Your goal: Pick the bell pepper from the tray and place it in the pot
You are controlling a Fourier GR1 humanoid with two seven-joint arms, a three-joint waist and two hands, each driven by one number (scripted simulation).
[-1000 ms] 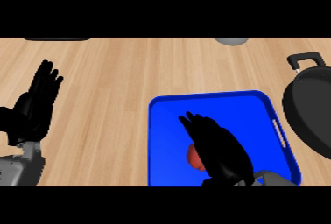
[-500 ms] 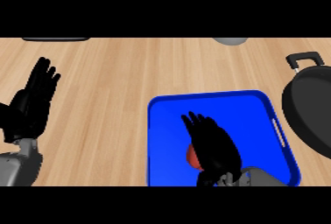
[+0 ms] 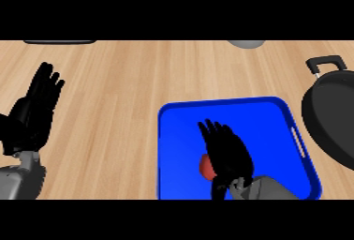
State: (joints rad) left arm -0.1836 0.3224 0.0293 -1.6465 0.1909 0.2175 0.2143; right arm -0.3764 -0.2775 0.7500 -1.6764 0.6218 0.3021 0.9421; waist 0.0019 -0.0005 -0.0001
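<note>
A blue tray [image 3: 276, 117] lies at the lower right of the wooden counter. A red bell pepper [image 3: 205, 166] rests in the tray's near left part, mostly hidden under my right hand [image 3: 227, 152]. That hand hovers over the pepper with straight fingers pointing away from me, and it looks open. The black pot [image 3: 332, 122] sits at the right edge, partly cut off, with its handle [image 3: 325, 63] pointing to the far side. My left hand [image 3: 34, 110] rests open at the left edge, fingers up.
A grey round object [image 3: 247, 43] sits at the far edge, and a dark flat object [image 3: 59, 41] lies at the far left. Bare wooden counter [image 3: 131, 84] spreads between my left hand and the tray.
My right hand has shifted slightly right over the tray, with the pepper about as visible as before. The left hand has barely shifted.
</note>
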